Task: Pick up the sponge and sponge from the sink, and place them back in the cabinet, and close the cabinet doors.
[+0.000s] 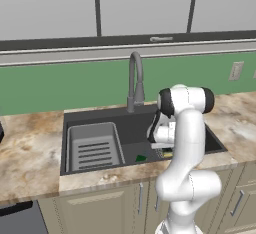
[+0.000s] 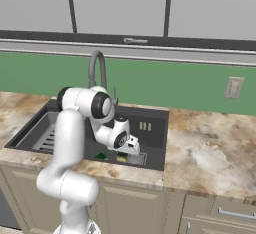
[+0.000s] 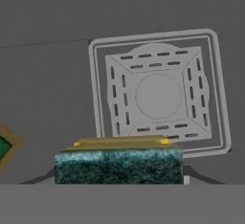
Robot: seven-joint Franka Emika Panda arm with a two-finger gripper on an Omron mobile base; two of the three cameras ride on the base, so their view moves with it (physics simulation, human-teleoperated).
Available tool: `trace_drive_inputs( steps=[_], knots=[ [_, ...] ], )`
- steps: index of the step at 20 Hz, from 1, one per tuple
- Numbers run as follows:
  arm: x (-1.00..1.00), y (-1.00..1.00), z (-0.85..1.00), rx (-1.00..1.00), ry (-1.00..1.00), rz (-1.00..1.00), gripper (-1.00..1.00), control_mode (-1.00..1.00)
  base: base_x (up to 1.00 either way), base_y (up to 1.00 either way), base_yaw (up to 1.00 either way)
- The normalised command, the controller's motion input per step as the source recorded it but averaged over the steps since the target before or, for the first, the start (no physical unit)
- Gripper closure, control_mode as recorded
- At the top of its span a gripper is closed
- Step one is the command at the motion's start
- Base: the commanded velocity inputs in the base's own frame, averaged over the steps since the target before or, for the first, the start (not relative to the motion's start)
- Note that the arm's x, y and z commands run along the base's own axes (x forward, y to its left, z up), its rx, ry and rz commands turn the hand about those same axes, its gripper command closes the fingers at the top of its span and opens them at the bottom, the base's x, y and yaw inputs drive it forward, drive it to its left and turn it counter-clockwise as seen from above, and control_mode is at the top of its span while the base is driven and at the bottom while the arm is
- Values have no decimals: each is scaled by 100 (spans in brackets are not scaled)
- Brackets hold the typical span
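In the hand view a sponge, dark green scrub layer over a yellow base, sits between my fingertips, and my gripper is shut on it. It hangs just above the sink floor, close to the square drain. The second sponge pokes in at the left edge of the hand view. From the base views my gripper is low inside the sink, with the other sponge lying on the floor beside it. The cabinet and its doors are in view below the sink.
A ribbed rack insert fills the basin's left half. The gooseneck faucet rises behind the basin, close to my arm. Marbled counter runs on both sides; flat grey wall cabinets hang above.
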Motion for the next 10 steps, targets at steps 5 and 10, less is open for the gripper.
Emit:
trace_drive_inputs(
  steps=[5,10],
  knots=[
    [0,0,39,0,0,0,100,-100,0,0,0],
    [0,0,35,0,0,0,100,-100,0,0,0]
  ],
)
